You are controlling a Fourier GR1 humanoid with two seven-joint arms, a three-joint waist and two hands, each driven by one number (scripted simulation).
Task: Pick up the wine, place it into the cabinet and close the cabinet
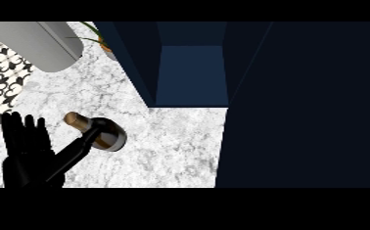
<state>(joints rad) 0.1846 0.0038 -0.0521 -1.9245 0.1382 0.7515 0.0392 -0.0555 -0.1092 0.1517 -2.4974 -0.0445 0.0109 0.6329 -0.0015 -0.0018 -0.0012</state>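
Note:
The wine bottle [99,132] stands on the marble counter [173,141], seen from above, with a brown cork top and a dark body. My left hand [25,150] is at the lower left, open, its fingers straight and pointing up. Its thumb [72,153] stretches right and overlaps the bottle's side; I cannot tell if it touches. The dark blue cabinet [192,75] stands open behind the bottle, its inside showing. Its open door [296,106] fills the right side of the view. My right hand does not show.
A grey rounded object [39,43] lies at the top left, with a potted plant [99,40] beside the cabinet's left wall. A black-and-white patterned surface [11,77] shows at the left edge.

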